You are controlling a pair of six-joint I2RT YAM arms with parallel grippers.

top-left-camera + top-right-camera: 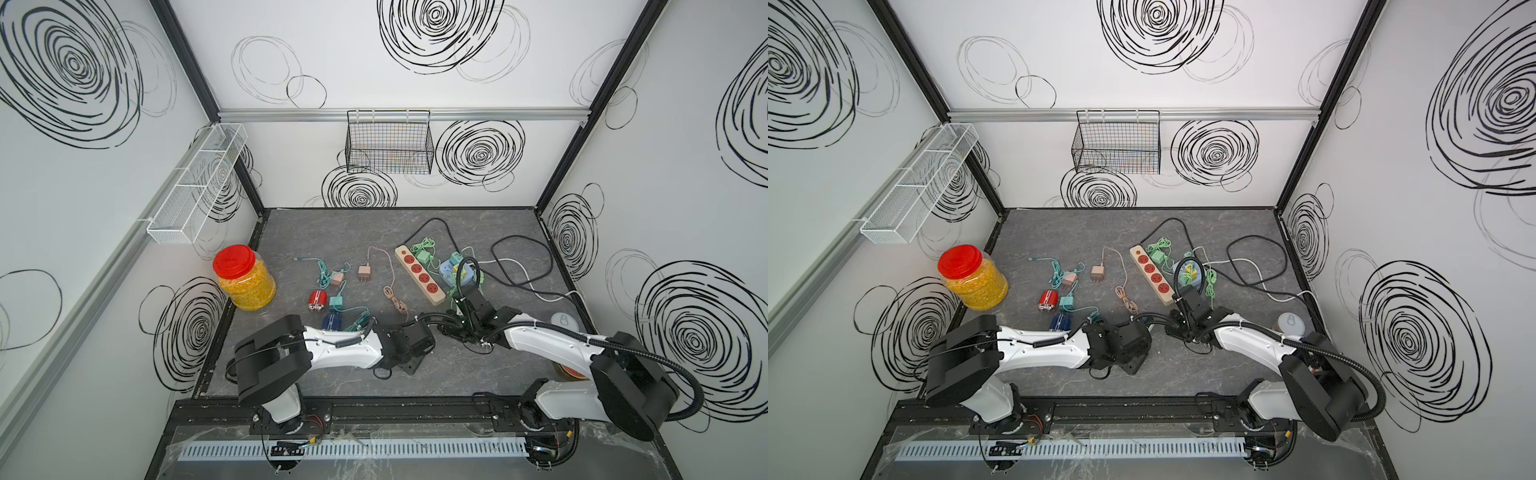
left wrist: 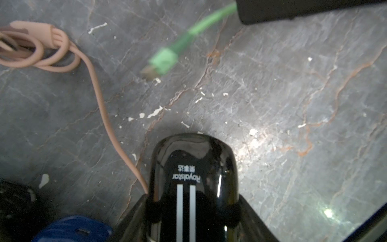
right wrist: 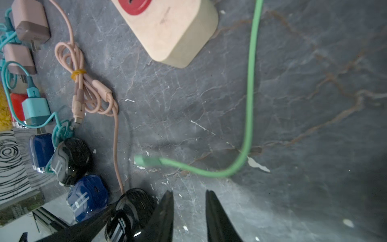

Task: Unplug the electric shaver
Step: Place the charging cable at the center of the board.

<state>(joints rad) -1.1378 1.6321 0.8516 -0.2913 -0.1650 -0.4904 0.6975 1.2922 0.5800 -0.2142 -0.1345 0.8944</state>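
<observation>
The far strip of the tabletop [image 1: 332, 232] lies bare from the left wall to the power strip [image 1: 419, 272] slanting across the middle. Chargers [image 1: 337, 277], a pink cable [image 1: 397, 305] and a jar [image 1: 247, 282] crowd the left; black cable [image 1: 550, 262] loops over the right. A green cable [image 3: 249, 104] curves ahead of the right tool [image 3: 189, 194], jaws parted; the left tool [image 2: 192, 207], open over a black shaver [image 2: 193, 163], sits just beside it.
</observation>
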